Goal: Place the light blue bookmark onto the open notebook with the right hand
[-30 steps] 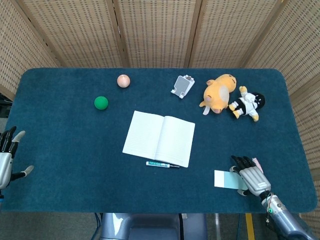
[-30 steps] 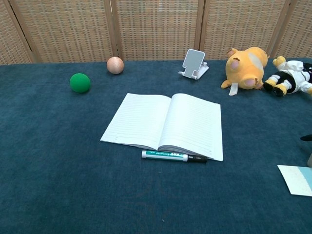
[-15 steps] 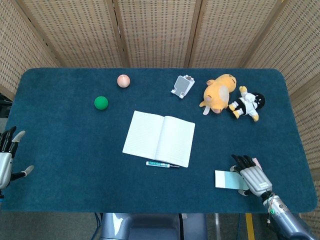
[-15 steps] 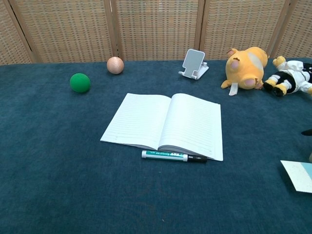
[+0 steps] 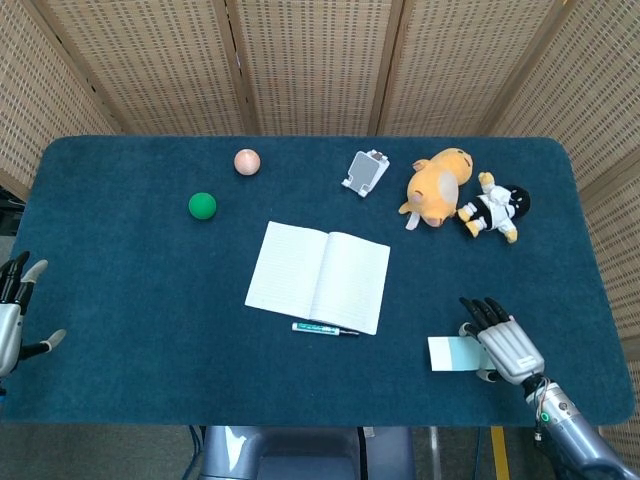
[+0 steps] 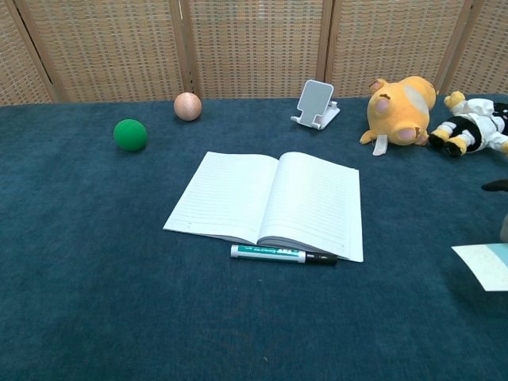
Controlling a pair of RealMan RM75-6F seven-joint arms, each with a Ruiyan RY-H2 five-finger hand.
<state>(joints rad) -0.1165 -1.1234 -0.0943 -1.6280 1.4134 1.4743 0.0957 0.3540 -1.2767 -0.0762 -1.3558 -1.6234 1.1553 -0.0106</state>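
You're working over a tabletop (image 5: 130, 300) covered in dark teal cloth, its far corners at 11 and 1 o'clock rounded. Behind it, from 10 round to 2 o'clock, stands a folding screen (image 5: 310, 60) of woven tan panels in wooden frames. At 6 o'clock you can glimpse grey floor (image 5: 450, 455) with a yellow stripe.

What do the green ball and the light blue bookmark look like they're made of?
Green ball: probably foam or soft rubber, with a matte surface and no glare. Light blue bookmark: thin card or paper, flat with crisp straight edges, matte.
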